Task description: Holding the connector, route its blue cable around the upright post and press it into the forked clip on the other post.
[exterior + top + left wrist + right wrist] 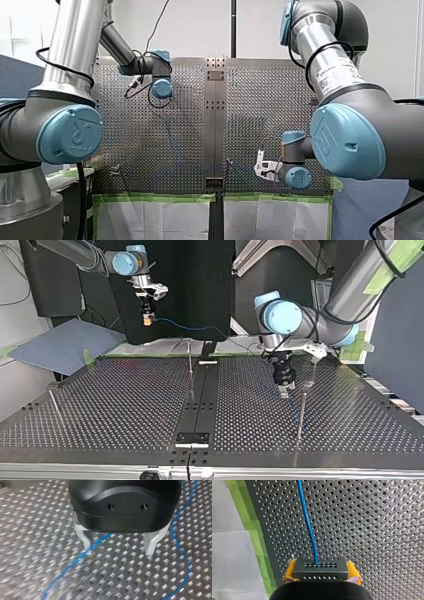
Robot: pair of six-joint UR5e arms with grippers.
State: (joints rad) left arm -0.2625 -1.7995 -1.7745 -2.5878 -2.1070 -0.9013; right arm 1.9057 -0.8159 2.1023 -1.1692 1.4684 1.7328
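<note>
**A:** quick q, which step are we on w/ the cable rig?

**B:** early imo. right gripper (pixel 321 573) has the connector (pixel 321 568) pinched btwn its yellow pads (pixel 289 571), one pad on each end of the block. it's held well up off the table (pixel 374 517). blue cable (pixel 308 522) exits the connector's face and runs straight ahead of the gripper, out over the holes.

**A:** and the other arm?

**B:** left gripper (pixel 119 551) hangs low over the table, metal fingers (pixel 86 542) spread wide, nothing btwn them. cable lies slack on the plate under it. one strand passes right by one fingertip, another wanders along outside the other finger. no contact afaict.

**A:** so routed yet or nah?

**B:** doesn't look like it. in the top view the cable leaves the right gripper through the air toward the left gripper's side and isn't wrapped on the thin post (pixel 190 371) below it. second post (pixel 302 412) stands just beside the left gripper. can't tell which one carries the fork, too small.

**A:** next move?

**B:** my guess: swing the connector round the upright post w/ enough tension to lift the slack off the plate. then bring the run down over the fork and push it in. left gripper prob needs to grab the strand under it or back off, else a loose loop could snag a fingertip.
</note>
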